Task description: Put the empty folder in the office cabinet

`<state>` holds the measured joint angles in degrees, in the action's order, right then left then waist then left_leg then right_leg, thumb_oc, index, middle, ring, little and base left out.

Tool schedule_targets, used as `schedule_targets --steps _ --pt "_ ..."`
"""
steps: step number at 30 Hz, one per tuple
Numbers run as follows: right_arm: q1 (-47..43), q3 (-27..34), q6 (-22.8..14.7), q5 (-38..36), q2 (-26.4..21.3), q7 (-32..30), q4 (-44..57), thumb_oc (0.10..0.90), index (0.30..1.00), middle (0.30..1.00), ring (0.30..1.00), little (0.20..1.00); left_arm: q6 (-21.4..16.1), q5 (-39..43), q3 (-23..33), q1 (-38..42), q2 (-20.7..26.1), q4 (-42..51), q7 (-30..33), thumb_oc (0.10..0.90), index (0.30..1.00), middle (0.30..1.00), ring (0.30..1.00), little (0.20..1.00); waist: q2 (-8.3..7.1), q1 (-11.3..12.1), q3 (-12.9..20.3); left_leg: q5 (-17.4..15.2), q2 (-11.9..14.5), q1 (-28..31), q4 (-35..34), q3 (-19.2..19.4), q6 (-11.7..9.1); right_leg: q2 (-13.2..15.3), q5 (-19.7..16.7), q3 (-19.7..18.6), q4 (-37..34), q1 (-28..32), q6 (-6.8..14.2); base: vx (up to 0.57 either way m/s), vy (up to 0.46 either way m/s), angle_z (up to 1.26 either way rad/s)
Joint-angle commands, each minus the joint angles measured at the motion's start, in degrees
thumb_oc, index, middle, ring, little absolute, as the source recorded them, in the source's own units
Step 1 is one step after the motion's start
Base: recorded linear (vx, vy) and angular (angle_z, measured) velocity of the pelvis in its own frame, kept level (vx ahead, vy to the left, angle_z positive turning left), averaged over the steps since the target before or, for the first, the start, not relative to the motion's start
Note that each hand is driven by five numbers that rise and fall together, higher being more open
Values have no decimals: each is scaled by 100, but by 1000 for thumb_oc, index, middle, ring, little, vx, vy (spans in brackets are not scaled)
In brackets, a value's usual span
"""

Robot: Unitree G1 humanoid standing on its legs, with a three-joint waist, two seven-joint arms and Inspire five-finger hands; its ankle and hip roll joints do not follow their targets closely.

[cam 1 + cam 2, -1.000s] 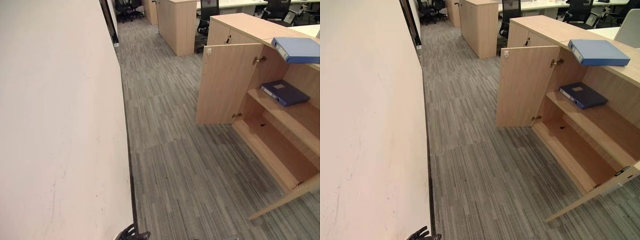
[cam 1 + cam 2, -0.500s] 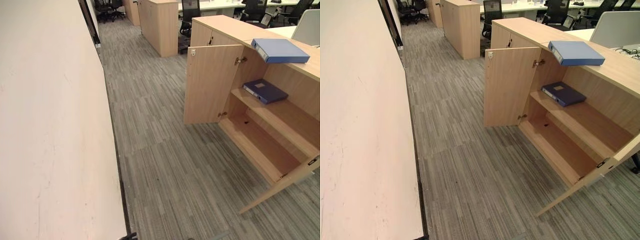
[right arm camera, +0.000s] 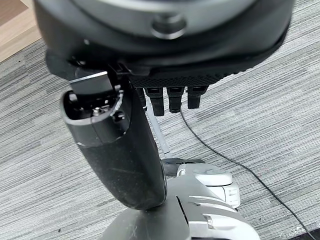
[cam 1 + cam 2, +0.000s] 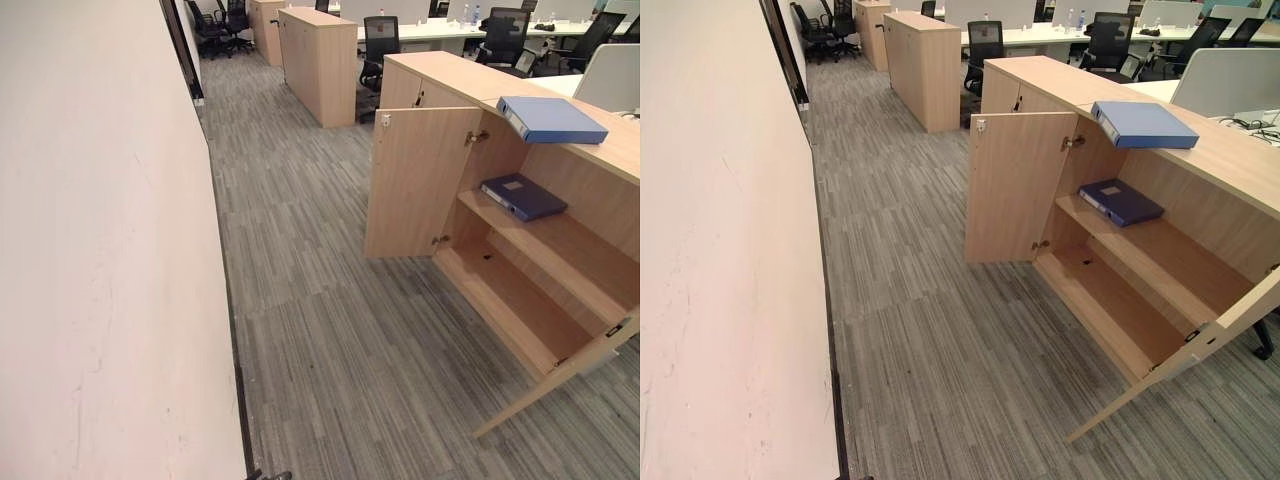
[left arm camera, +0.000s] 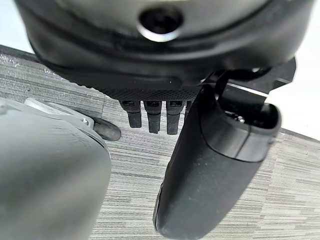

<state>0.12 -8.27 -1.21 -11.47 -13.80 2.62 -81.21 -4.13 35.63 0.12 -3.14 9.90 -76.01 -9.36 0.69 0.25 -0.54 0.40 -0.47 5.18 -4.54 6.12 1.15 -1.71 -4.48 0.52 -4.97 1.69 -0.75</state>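
Note:
A light blue folder (image 4: 550, 118) lies flat on top of the wooden office cabinet (image 4: 450, 80) at the right. A dark blue folder (image 4: 522, 196) lies on the cabinet's upper shelf (image 4: 560, 245). Both cabinet doors stand open: the far door (image 4: 420, 185) and the near door (image 4: 560, 380). The bottom shelf (image 4: 1110, 310) is bare. My left hand (image 5: 215, 165) hangs over the grey carpet, open and holding nothing. My right hand (image 3: 120, 150) also hangs over the carpet, open, nothing in it. Both hands are well away from the cabinet.
A long white wall (image 4: 100, 250) runs along the left. Grey carpet (image 4: 320, 300) fills the aisle between wall and cabinet. A second wooden cabinet (image 4: 320, 60) stands farther back, with office chairs (image 4: 985, 45) and desks (image 4: 1060, 35) behind it.
The camera has shifted, so the cabinet and more of the office behind it now show. Neither folder nor the cabinet doors have moved.

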Motion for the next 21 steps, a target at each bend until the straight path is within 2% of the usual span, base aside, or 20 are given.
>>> schedule_targets --steps 1,3,4,7,14,18,20,21 --pt "-154 25 -32 -115 -37 64 -328 800 900 900 900 900 -193 -46 154 376 -79 -263 -73 800 900 900 900 900 14 65 119 -230 -330 48 -46 331 -11 -116 603 392 249 180 396 0 0 0" --pt "-146 22 -28 -116 -29 71 -330 800 900 900 900 900 -174 -122 164 374 -65 -320 -52 800 900 900 900 900 8 62 126 -235 -324 53 -46 346 -11 -117 594 386 246 180 398 0 0 0" --pt "-153 24 -2 -103 3 26 -346 800 900 900 900 900 -253 -428 203 385 -13 -431 245 800 900 900 900 900 4 70 144 -241 -324 56 -46 352 -10 -121 583 382 227 193 396 0 0 0" --pt "-149 54 1 -190 41 -4 -359 800 900 900 900 900 -257 -528 255 441 20 -492 422 800 900 900 900 900 -10 69 143 -250 -327 66 -46 335 -7 -119 590 390 230 194 395 0 0 0" --pt "-120 265 -9 -659 64 99 -369 800 900 900 900 900 -229 -520 236 438 29 -525 351 800 900 900 900 900 -15 22 132 -254 -313 76 -46 341 -24 -111 608 407 245 194 387 5 -9 0" --pt "-60 320 37 -755 126 187 -450 800 900 900 900 900 -149 -777 376 385 208 -769 326 800 900 900 900 900 -87 18 146 -276 -260 128 -44 369 -65 -133 651 407 270 216 356 45 -69 0" --pt "-47 364 86 -839 171 228 -509 800 900 900 900 900 -86 -767 517 393 330 -866 380 800 900 900 900 900 -207 10 145 -339 -164 197 30 418 -131 -167 675 361 315 224 327 82 -145 -2" --pt "-48 364 86 -839 172 228 -509 800 900 900 900 900 -86 -767 518 393 332 -866 380 800 900 900 900 900 -209 11 143 -341 -163 197 33 420 -132 -167 676 359 316 224 326 132 -350 -10"
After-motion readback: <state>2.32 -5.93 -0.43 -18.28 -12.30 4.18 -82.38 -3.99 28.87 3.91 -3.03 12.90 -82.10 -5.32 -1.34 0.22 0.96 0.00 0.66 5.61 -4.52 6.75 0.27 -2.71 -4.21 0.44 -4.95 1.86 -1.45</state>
